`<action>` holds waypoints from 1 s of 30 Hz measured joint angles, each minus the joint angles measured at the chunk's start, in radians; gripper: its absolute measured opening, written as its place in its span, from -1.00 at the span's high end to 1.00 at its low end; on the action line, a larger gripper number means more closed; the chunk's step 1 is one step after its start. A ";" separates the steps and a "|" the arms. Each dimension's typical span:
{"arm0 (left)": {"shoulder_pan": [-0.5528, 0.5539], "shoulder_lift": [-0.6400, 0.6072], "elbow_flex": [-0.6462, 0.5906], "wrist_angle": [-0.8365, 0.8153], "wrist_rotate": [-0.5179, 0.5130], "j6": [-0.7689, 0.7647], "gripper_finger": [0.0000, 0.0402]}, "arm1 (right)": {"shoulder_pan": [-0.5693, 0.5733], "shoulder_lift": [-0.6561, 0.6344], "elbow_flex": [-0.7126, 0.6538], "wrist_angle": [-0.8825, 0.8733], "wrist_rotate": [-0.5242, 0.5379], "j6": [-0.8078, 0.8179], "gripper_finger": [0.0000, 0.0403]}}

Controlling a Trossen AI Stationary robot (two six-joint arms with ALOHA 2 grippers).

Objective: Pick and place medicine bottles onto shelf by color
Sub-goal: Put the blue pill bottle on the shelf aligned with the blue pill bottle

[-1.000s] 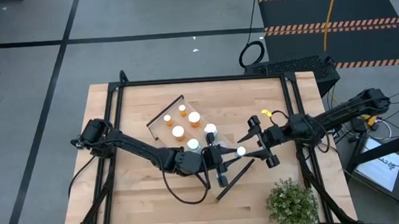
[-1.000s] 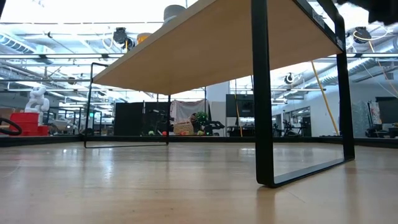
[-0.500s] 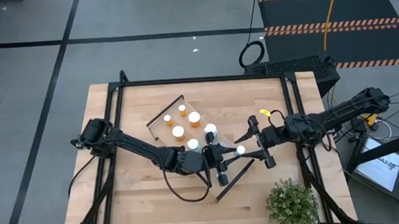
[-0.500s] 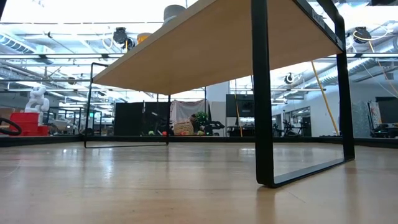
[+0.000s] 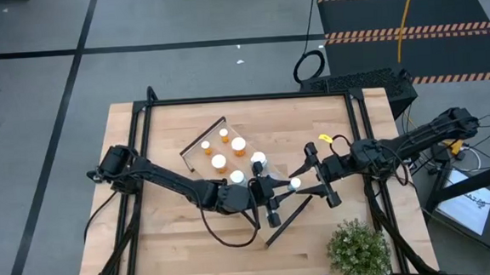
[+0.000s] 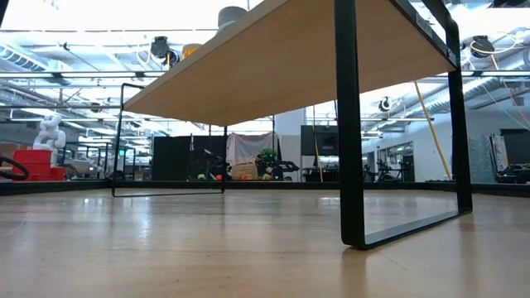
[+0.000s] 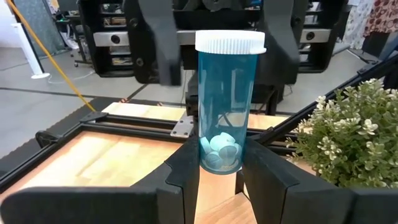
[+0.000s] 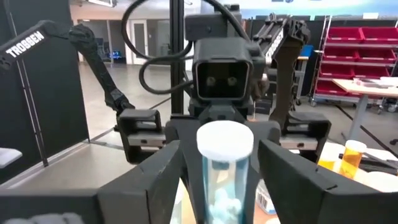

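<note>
The left gripper [image 7: 214, 180] clamped a blue translucent white-capped pill bottle [image 7: 222, 106] over the worktop's middle; the right gripper [image 8: 217, 168] straddled it (fingers apart). Mistimed release could drop it.

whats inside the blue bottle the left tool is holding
A few pale round pills lie at the bottom of the blue bottle; the rest looks empty. The left tool fingers cover its lowest sides, and the white cap hides the top.
</note>
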 joint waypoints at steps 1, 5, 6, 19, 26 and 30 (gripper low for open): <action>0.001 0.000 0.000 0.000 0.000 -0.002 0.46 | 0.000 0.002 0.000 0.008 0.000 0.000 -0.02; 0.003 0.000 0.000 0.000 0.000 -0.012 0.46 | 0.000 0.008 0.000 0.019 -0.001 -0.001 0.12; 0.003 0.000 0.000 0.000 0.000 -0.012 0.46 | 0.000 0.008 0.000 0.019 -0.002 -0.002 0.16; -0.001 0.000 0.000 -0.016 0.040 -0.018 0.45 | 0.000 0.007 0.000 0.013 -0.029 0.001 0.41; -0.005 0.000 0.000 -0.028 0.061 -0.021 0.09 | 0.000 0.007 0.000 0.006 -0.060 0.035 0.39; -0.017 -0.033 0.001 -0.083 0.066 -0.025 -0.12 | 0.000 0.007 0.000 0.006 -0.104 0.071 0.40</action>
